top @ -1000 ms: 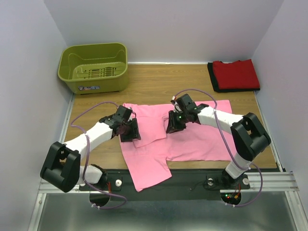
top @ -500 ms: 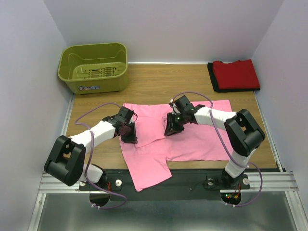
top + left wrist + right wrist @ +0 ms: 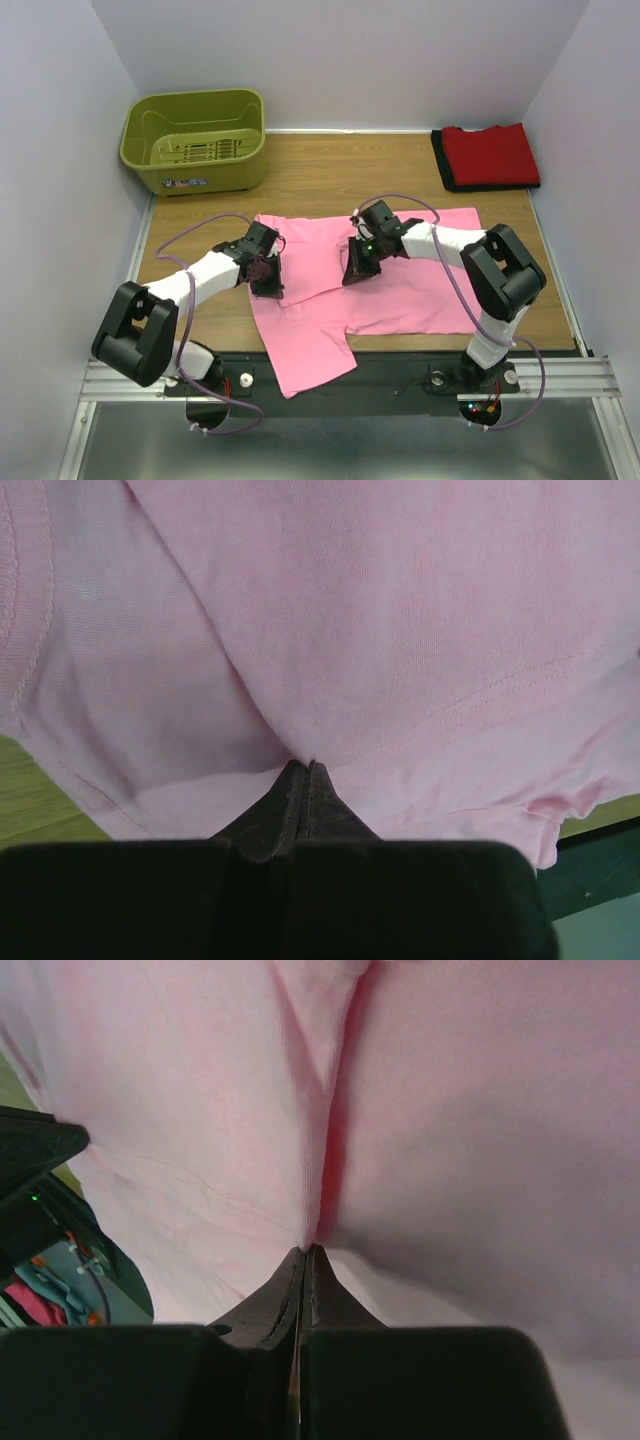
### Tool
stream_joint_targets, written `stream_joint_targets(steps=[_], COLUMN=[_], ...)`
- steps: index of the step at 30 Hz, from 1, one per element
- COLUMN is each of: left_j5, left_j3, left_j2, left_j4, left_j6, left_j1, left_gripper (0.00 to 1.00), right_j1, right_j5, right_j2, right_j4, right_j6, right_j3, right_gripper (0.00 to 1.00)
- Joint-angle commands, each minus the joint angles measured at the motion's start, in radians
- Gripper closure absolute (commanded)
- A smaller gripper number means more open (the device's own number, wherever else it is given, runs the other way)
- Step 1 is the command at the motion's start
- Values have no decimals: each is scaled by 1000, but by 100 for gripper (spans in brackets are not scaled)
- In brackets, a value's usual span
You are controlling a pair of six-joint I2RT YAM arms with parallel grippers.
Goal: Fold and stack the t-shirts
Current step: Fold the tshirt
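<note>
**A:** Now, item one?

**B:** Pink t-shirt (image 3: 410, 290), one. It is spread on the table (image 3: 330, 170), right of the olive-green basket (image 3: 200, 175) and nearer the arm bases than the basket. One part hangs over the near table edge.

**A:** Item two?

**B:** Red t-shirt (image 3: 492, 153), one, folded. It is far right of the basket and about level with it, at the back of the table. It lies on a black t-shirt (image 3: 441, 162), of which only an edge shows.

**A:** Left end effector?

**B:** Left end effector (image 3: 305, 770), fingertips pressed together, pinching a fold of the pink cloth beside a stitched hem. It sits toward the arm bases from the basket and slightly right, on the end of the shirt closest to the basket.

**A:** Right end effector?

**B:** Right end effector (image 3: 308, 1252), fingertips pressed together, pinching the pink cloth where a crease runs into the tips. It sits further right of the basket than the left one, at about the same depth, near the shirt's middle.

**A:** Basket contents?

**B:** Bare slatted floor showing.
</note>
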Motion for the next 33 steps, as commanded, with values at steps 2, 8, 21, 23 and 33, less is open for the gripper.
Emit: stream_joint_targets(steps=[2, 8, 21, 23, 33], left_j5=[-20, -9, -187, -177, -138], left_j3=[-10, -22, 190, 205, 467], left_j2=[-36, -68, -130, -66, 339], left_j4=[-42, -52, 47, 156, 319], left_j6=[23, 9, 3, 9, 58], left_j1=[4, 4, 114, 149, 241], left_gripper=[100, 100, 48, 51, 77], right_j1=[2, 2, -399, -491, -737], right_j5=[-4, 17, 180, 235, 332], right_j2=[-94, -97, -238, -222, -93], right_j4=[24, -13, -35, -18, 212], right_j6=[15, 18, -110, -141, -40], right_j3=[-4, -30, 71, 91, 109], right_gripper=[99, 98, 54, 57, 68])
